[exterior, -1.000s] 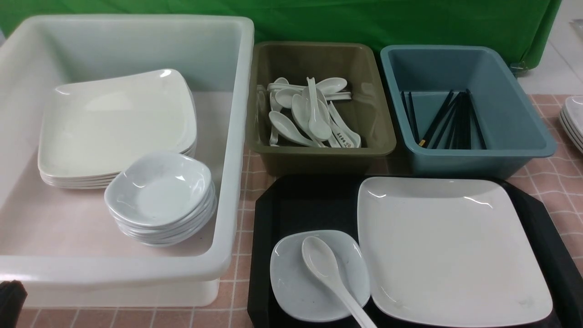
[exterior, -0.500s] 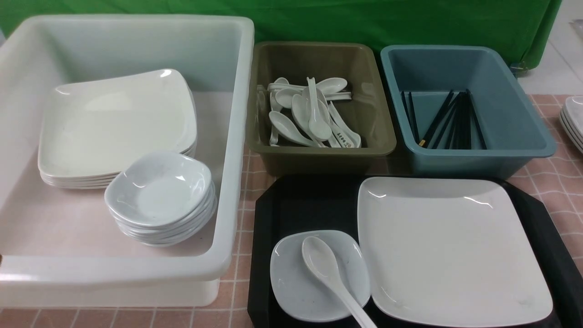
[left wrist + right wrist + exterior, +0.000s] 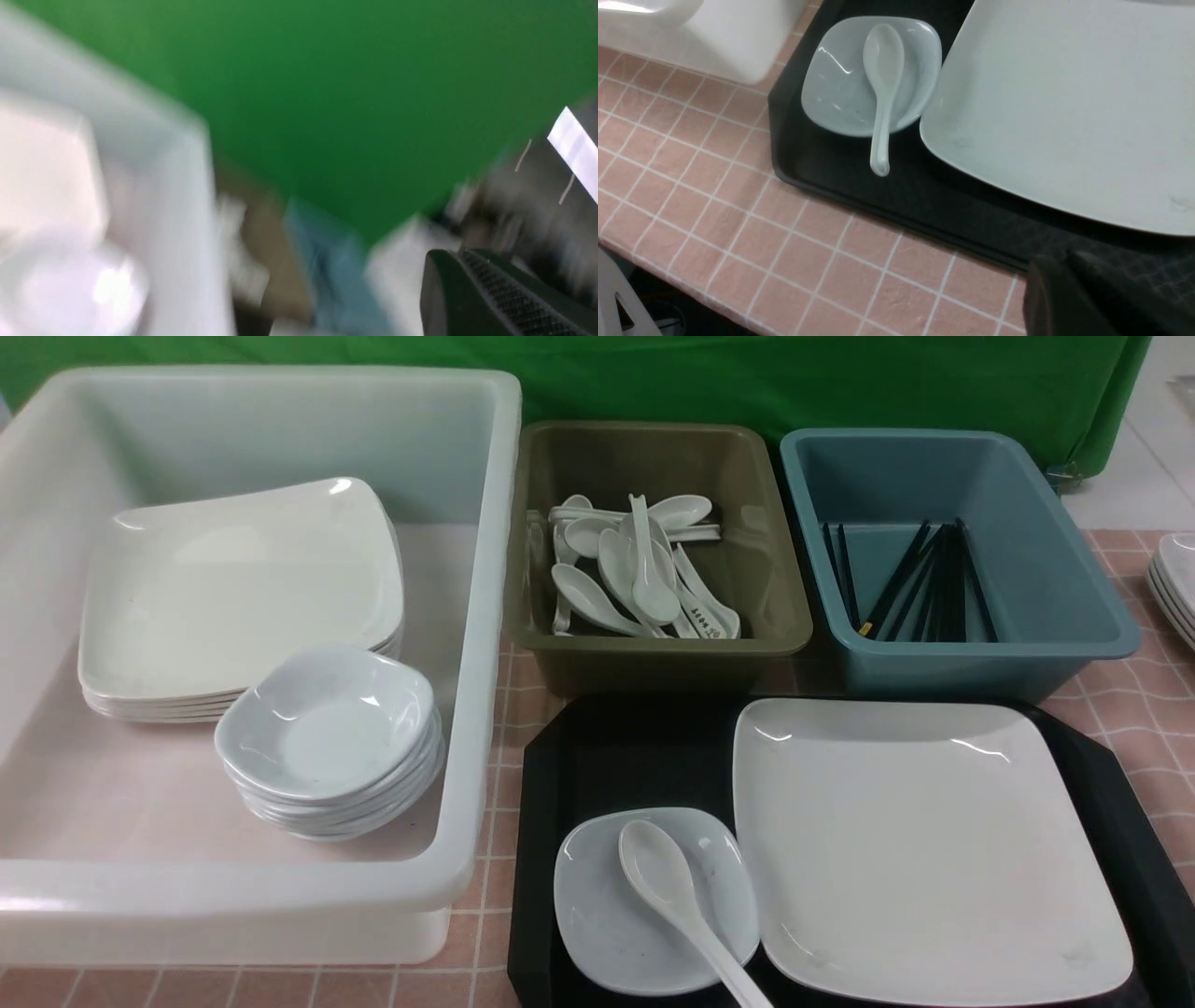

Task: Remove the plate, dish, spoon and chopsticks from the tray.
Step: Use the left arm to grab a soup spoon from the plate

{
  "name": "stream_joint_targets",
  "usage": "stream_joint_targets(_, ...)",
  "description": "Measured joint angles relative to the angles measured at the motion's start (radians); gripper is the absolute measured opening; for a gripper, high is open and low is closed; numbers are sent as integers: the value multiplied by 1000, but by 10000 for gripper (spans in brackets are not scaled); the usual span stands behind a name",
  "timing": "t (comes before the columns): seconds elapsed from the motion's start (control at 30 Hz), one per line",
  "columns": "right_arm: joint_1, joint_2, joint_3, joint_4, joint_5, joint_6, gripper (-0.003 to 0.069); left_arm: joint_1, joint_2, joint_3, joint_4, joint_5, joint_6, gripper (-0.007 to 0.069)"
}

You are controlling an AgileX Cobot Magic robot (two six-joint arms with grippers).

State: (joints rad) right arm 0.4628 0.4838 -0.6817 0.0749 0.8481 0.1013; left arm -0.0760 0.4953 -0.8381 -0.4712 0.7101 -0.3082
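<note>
We see the spoon [image 3: 674,899] in the dish [image 3: 597,919], nine o'clock of the plate [image 3: 924,849]. Only wrist views catch the left gripper [image 3: 472,294], closed; the right gripper [image 3: 1064,294] is nearly closed.

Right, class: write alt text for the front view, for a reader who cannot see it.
A black tray at near right holds a large white plate and, to its left, a small dish with a spoon resting in it. Behind stand an olive tub of spoons and a blue tub of chopsticks; a white bin at left holds stacked plates and dishes.
</note>
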Motion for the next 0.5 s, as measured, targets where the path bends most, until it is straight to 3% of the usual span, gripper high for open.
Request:
stream_joint_targets(0.13,0,0,0,-1,-4,0,99,-6,283,-115,-216,381,277,5)
stream_joint_targets(0.2,0,0,0,-1,-5,0,100,-13,441,-127,-413,473,450,5)
stream_joint_targets(0.27,0,0,0,-1,-7,0,106,-38,547,-130,-539,494,543,5)
stream_joint_targets(0.37,0,0,0,-3,-10,0,112,-118,687,-146,-653,496,610,5)
stream_joint_targets(0.5,0,0,0,-4,-10,-1,114,-248,804,-164,-635,470,604,6)
